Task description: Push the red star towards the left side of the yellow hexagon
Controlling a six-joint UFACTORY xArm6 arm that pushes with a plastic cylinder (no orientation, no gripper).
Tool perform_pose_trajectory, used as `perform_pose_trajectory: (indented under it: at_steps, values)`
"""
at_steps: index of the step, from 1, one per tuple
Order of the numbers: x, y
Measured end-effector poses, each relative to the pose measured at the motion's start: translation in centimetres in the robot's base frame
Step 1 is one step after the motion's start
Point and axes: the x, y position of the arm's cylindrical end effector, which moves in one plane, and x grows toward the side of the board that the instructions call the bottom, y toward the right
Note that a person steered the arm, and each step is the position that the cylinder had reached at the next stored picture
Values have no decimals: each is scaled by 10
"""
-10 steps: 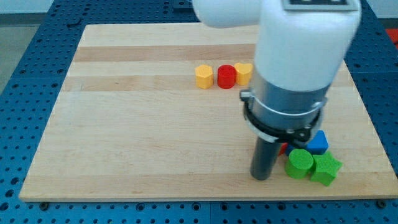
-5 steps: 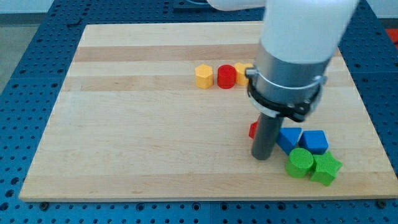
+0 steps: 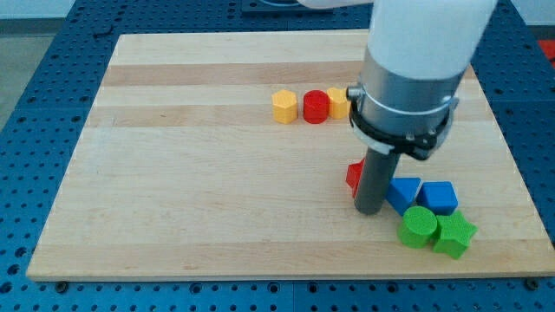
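**Rod tip set against the red star, low on the board**

No fingers are fitted, so nothing can be opened, closed or gripped: only a straight dark rod is carried, and my tip (image 3: pixel 368 211) is planted on the board, touching or just beside the red star (image 3: pixel 353 177). The star is mostly hidden behind the rod; only a red sliver is seen at the rod's ten o'clock, so its shape cannot be confirmed from this view.

The yellow hexagon (image 3: pixel 284 106) is found well apart from the star, up at about eleven o'clock from it. To be done well, the push should probably be started from the star's four or five o'clock side, so that the block is driven up and across the board. It is judged that the line should be aimed past the hexagon's nine o'clock face, not straight at it, so the row is not struck. A slow, centred contact would be favoured, since an off-centre touch may spin the star away.

The wooden board (image 3: pixel 191 199) is the largest thing, pale, with bare room at its nine o'clock half. A blue perforated table (image 3: pixel 35 104) is seen around it. Beside the hexagon, at three o'clock, a red cylinder (image 3: pixel 315 107) and a yellow block (image 3: pixel 338 101) are lined up. At the tip's three to four o'clock, two blue blocks (image 3: pixel 403 191) (image 3: pixel 439 197), a green cylinder (image 3: pixel 418 227) and a green star-like block (image 3: pixel 454 234) are clustered.
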Motion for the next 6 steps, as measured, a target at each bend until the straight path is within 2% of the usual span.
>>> perform_pose_trajectory:
  at_steps: [2, 4, 6]
  values:
    - [-52, -9]
    - [-73, 50]
    - [-101, 27]
